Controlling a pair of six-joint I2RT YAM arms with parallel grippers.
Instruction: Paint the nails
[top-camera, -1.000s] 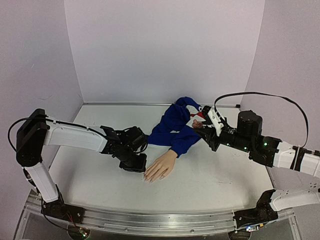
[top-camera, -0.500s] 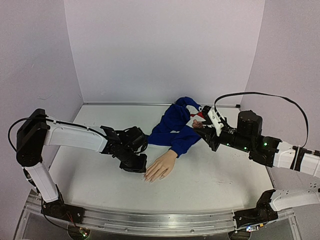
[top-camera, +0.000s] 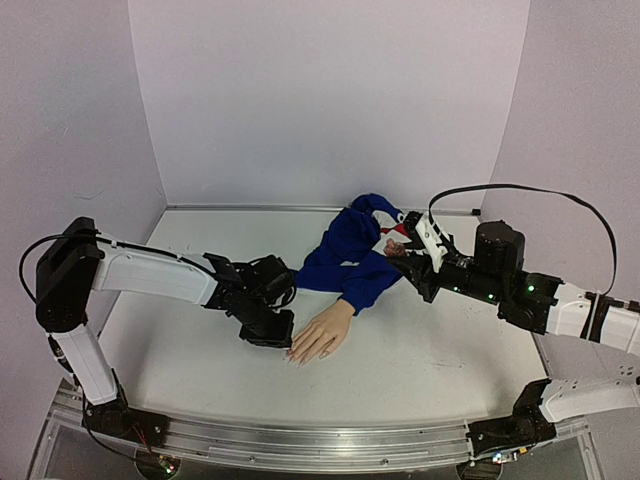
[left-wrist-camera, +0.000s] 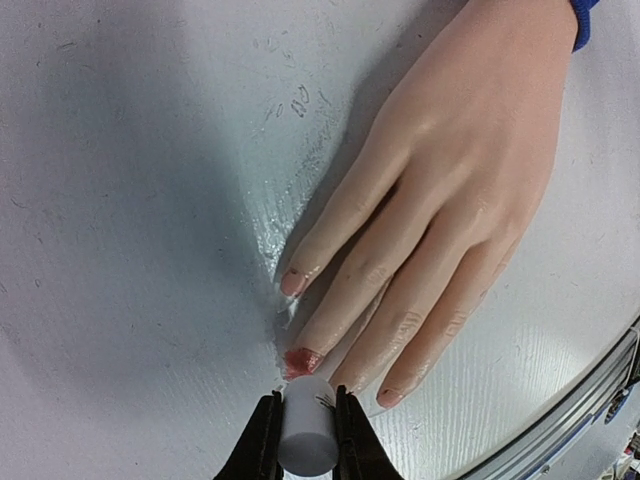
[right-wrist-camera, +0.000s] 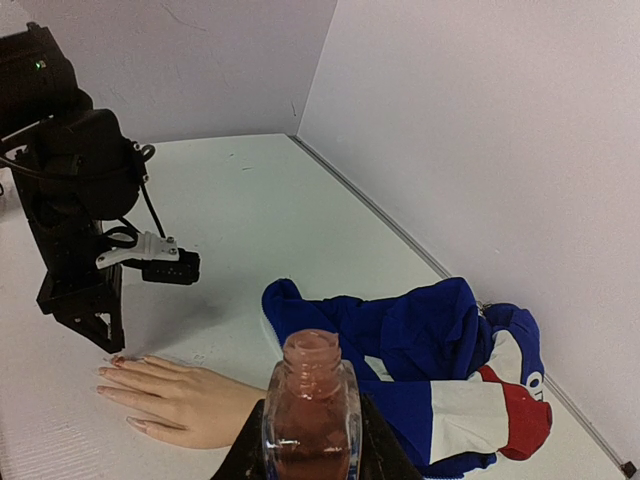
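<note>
Locating nails (left-wrist-camera: 302, 360) at the fingertip end of the mannequin hand (left-wrist-camera: 430, 200), palm down on the table (left-wrist-camera: 120, 200).

Left wrist view only: clear red on the nail right beside the white cap (left-wrist-camera: 306, 432), paler pink on the nails to either side, one fingertip hidden behind the cap. Can't tell whether anything under the cap touches a nail.

At that fingertip end, left gripper (left-wrist-camera: 305, 425) with fingers (left-wrist-camera: 262, 440) clamped on the white cap, held upright between them.

Top view: nails (top-camera: 297, 356) too small to read colour. Shows instead the whole layout: left gripper (top-camera: 270, 330) just beside the tips of the mannequin hand (top-camera: 322, 332), blue sleeve (top-camera: 350, 250) bunched past the wrist end, right gripper (top-camera: 410, 260) beyond the sleeve, well apart from the hand.

Right wrist view: fingers (right-wrist-camera: 250, 455) of the right gripper (right-wrist-camera: 310, 455) closed on the polish bottle (right-wrist-camera: 310, 400), upright, neck open at the top, pinkish-brown liquid inside, none of it legible from above. Also a side-on look at the mannequin hand (right-wrist-camera: 185, 395) lying flat, nails (right-wrist-camera: 110, 362) at the foot of the left gripper (right-wrist-camera: 100, 330), plus white and red panels on the blue sleeve (right-wrist-camera: 420, 340).
</note>
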